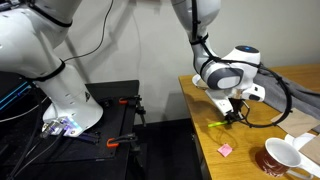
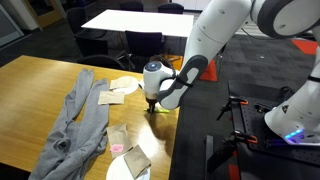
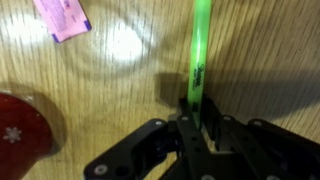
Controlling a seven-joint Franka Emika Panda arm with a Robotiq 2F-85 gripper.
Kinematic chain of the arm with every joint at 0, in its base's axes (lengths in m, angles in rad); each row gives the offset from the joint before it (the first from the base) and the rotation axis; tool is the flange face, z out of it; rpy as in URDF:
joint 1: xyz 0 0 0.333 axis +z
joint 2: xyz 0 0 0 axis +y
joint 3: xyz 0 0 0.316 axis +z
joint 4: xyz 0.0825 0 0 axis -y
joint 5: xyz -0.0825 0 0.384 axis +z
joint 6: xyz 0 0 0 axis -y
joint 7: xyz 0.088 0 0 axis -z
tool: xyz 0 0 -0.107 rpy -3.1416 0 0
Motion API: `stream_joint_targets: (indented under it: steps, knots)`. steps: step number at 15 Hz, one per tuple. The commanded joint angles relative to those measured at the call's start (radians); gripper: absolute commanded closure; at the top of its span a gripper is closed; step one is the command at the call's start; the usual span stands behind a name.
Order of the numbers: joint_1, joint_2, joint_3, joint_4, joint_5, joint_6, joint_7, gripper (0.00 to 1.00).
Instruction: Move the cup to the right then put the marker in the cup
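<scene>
The marker [image 3: 201, 50], a thin yellow-green stick, lies flat on the wooden table [image 3: 260, 60]. My gripper [image 3: 197, 108] comes down over its near end, with a dark finger pressed against each side of it. In an exterior view the gripper [image 1: 236, 113] points down at the table near the front edge, and the marker [image 1: 217, 125] sticks out from under it. The cup [image 1: 283, 157], dark red with a white inside, stands further along the table, apart from the gripper. The wrist view shows only part of its red side [image 3: 20, 135] at the lower left. The gripper [image 2: 151, 103] is also seen from the opposite side.
A small pink square [image 1: 226, 150] lies between marker and cup, pink square [image 3: 62, 17] in the wrist view too. A grey cloth [image 2: 80, 120], papers [image 2: 118, 90] and a white plate [image 2: 118, 172] are on the table. Black cables [image 1: 285, 100] loop behind the gripper. The table edge [image 1: 195, 115] is close.
</scene>
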Motion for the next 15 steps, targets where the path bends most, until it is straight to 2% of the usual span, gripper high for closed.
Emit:
stream_joint_targets:
  steps: [1,6,15]
  knots:
    - [0.003,-0.089,0.004,-0.036,-0.007,-0.054,0.044,0.95]
    - [0.004,-0.168,0.015,-0.017,-0.006,-0.111,0.051,0.95]
    - [0.01,-0.243,0.023,0.115,-0.016,-0.373,0.07,0.95]
